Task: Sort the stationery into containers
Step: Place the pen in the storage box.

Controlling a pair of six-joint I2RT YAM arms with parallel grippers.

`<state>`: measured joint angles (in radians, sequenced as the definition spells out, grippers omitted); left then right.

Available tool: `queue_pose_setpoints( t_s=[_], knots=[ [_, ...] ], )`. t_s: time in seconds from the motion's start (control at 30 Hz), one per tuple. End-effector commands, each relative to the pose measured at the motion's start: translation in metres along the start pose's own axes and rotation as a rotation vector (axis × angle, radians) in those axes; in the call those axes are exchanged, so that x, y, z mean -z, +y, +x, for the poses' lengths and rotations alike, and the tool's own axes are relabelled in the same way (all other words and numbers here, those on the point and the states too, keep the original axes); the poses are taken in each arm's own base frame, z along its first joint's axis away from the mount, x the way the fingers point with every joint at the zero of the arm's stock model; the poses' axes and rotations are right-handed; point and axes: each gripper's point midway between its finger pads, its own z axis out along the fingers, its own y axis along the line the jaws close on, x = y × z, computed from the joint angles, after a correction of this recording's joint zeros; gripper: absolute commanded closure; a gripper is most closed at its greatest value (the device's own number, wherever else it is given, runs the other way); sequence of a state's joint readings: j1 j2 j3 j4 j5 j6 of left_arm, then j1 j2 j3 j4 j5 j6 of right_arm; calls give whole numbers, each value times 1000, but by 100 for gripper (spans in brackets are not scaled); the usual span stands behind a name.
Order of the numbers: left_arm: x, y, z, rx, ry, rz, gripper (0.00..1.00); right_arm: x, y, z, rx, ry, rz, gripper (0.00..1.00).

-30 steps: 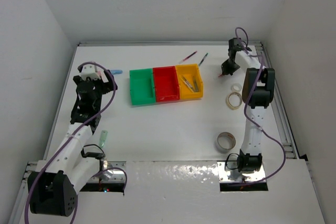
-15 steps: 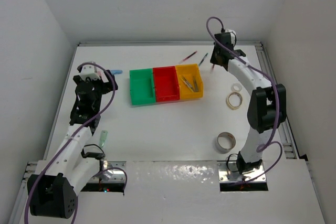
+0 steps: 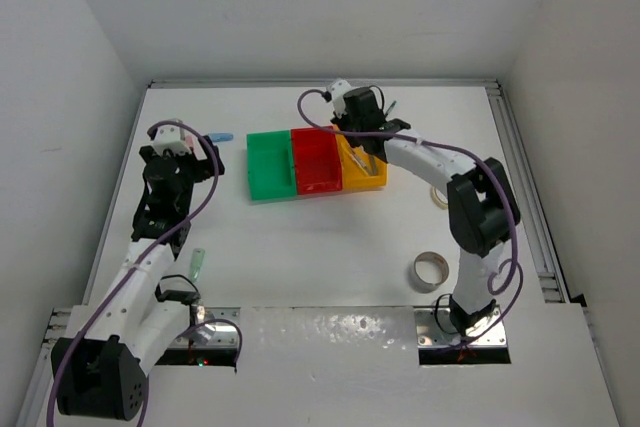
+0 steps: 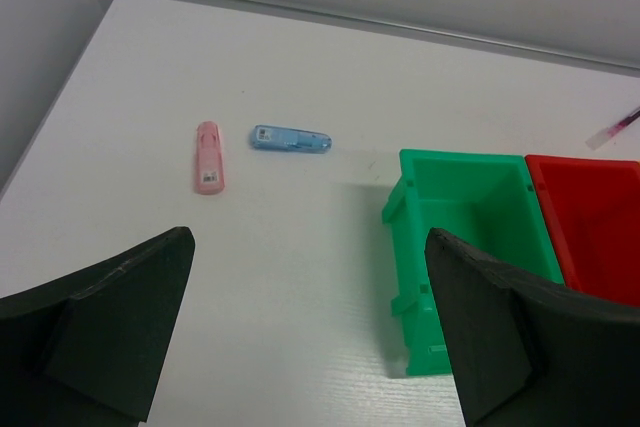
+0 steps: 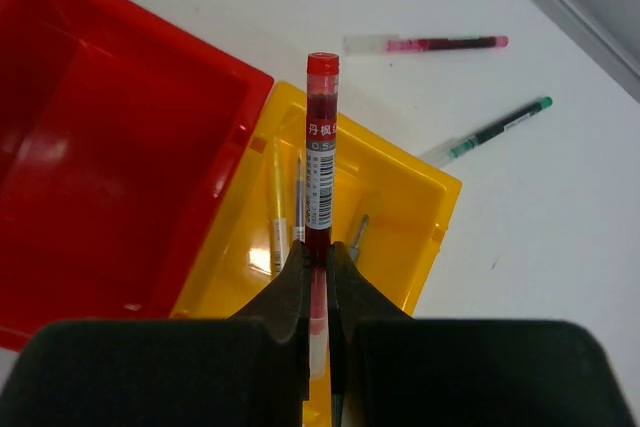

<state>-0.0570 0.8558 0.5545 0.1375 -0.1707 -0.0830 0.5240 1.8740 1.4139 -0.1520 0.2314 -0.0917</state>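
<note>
**Right gripper (image 5: 318, 259) holds red pen (image 5: 320, 147) over yellow bin (image 5: 400, 247)**

You've got the pen pinched at its lower end, above the bin where other pens (image 5: 283, 207) lie. Step in hand is prob. the drop: lower a bit, then part the jaws. Left gripper (image 4: 308, 277) hangs spread, empty, nr the green bin (image 4: 460, 155). Pen label: Chinese characters + barcode, not legible.

**Surface** (image 3: 320, 237): white, matte, rectangular; fills the centre of the top view.
**Back wall** (image 3: 320, 7): plain white panel across the upper frame.
**Left wall** (image 3: 60, 97), **right wall** (image 3: 590, 97): plain white panels slanting in from either side.
**Rail** (image 3: 535, 207): pale metal, along the surface's right edge.
**Strip** (image 3: 250, 82): similar metal, along the far edge.
**Near panel** (image 3: 330, 347): glossy white, bottom of the frame, with mottled reflections.
**Light**: even and diffuse; shadows are soft.
</note>
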Motion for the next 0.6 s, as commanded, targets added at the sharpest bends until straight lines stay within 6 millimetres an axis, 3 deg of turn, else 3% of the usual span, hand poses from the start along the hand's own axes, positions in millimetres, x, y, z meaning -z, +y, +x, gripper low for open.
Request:
queue_pose_setpoints(
  t_s=[0.0, 0.2, 0.57],
  knots=[
    [4, -2, -20, 1, -50, 11, 2, -13, -19, -6, 98, -7, 34, 100],
    [4, -4, -12, 11, -27, 20, 2, -25, 3, 35, 118, 73, -7, 100],
    [-4, -8, -10, 7, -12, 39, 2, -24, 7, 57, 131, 107, -12, 100]
  ],
)
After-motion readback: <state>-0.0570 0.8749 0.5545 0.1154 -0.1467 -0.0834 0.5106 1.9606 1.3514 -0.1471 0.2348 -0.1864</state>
